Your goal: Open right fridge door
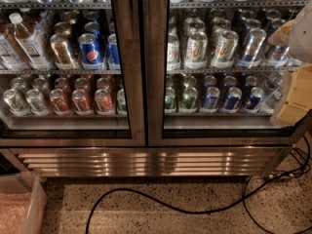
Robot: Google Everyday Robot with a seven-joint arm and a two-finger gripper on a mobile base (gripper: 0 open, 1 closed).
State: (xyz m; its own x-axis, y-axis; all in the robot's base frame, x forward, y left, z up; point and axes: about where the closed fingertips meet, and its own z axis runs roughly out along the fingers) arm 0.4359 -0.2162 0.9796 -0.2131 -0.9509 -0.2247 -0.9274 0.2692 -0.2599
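Note:
The right fridge door (pixel 156 82) is a glass panel in a brushed steel frame and fills the right half of the camera view. It sits flush with the left door and looks shut. Green, silver and blue cans (pixel 214 50) show on shelves behind its glass. No handle is distinct in this view. My gripper (pixel 295 94) shows as white and tan parts at the right edge, in front of the door's right side at the height of the lower shelf. Part of it is cut off by the frame edge.
The left glass door (pixel 127 82) has Pepsi cans (pixel 90 50), orange cans and bottles behind it. A steel vent grille (pixel 146 161) runs below both doors. Black cables (pixel 161 201) lie across the speckled floor. A translucent bin (pixel 19 206) stands at the bottom left.

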